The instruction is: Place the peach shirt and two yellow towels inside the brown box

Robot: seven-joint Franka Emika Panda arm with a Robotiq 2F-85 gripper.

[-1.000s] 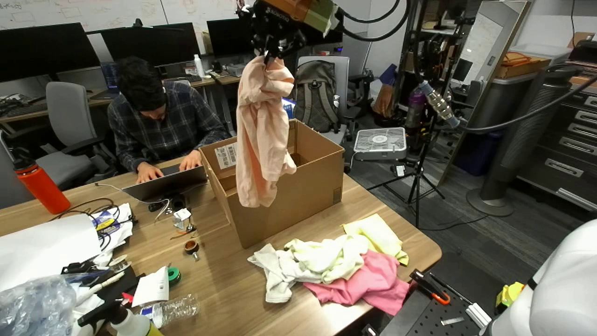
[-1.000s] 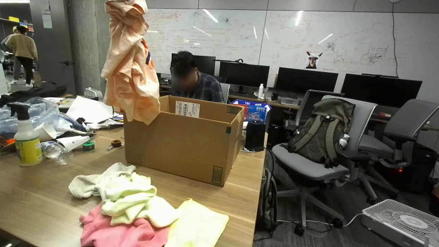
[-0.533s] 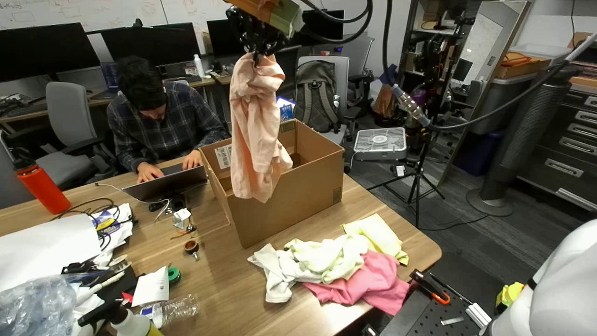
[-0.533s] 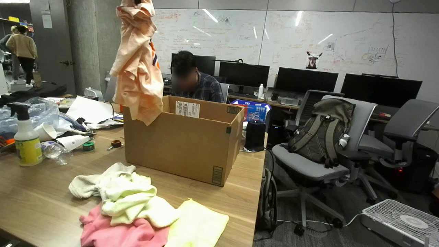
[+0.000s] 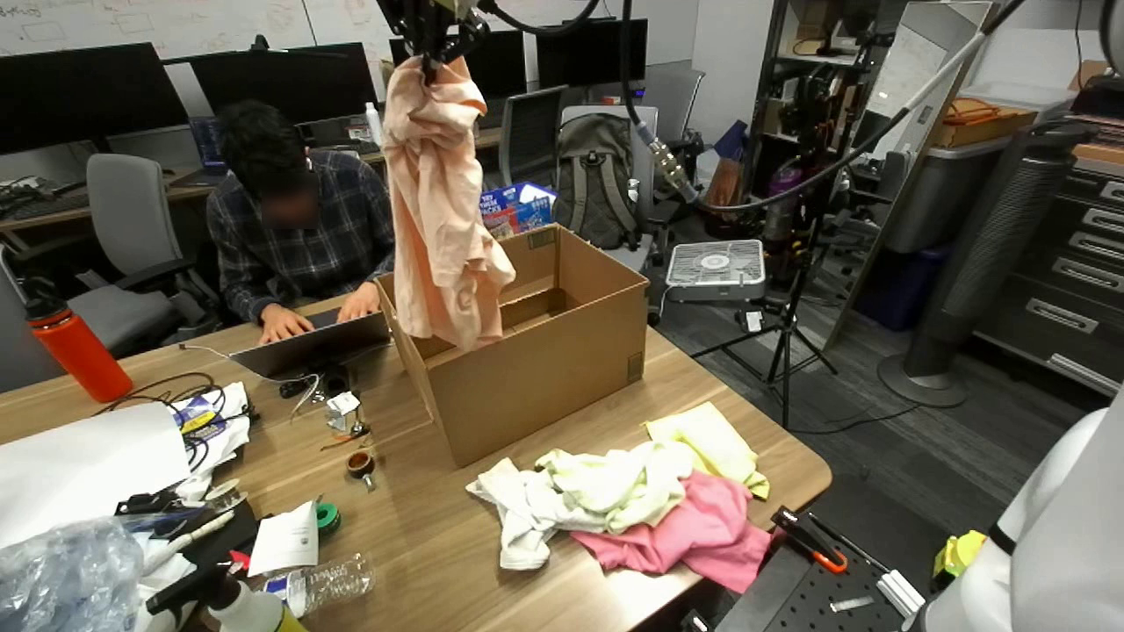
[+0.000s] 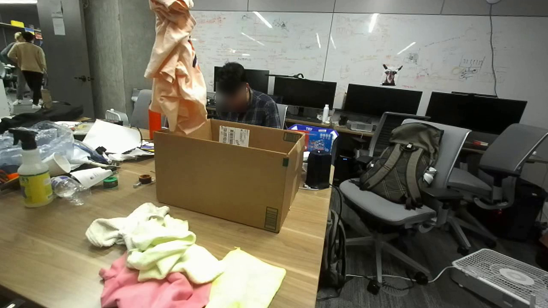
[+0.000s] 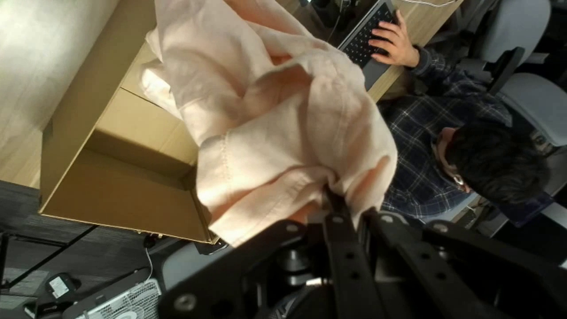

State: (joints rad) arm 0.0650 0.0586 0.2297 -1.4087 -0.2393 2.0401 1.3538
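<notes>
In an exterior view the gripper [image 5: 429,72], pinched nearly closed on the peach shirt [image 5: 435,193], holds it at eleven o'clock of the brown box [image 5: 544,373], so its placing seems in hand, next needing lowering toward five o'clock, then release.

Peach shirt [image 5: 436,202] raised, nearer seated person [image 5: 329,219], now hanging only to brown box [image 5: 544,386] rim

All views share the box [image 6: 220,179]
Both exterior views stand back, facing the whiteboard [image 6: 265,51]; the wrist view looks down, close to the shirt [image 7: 283,133].
</notes>
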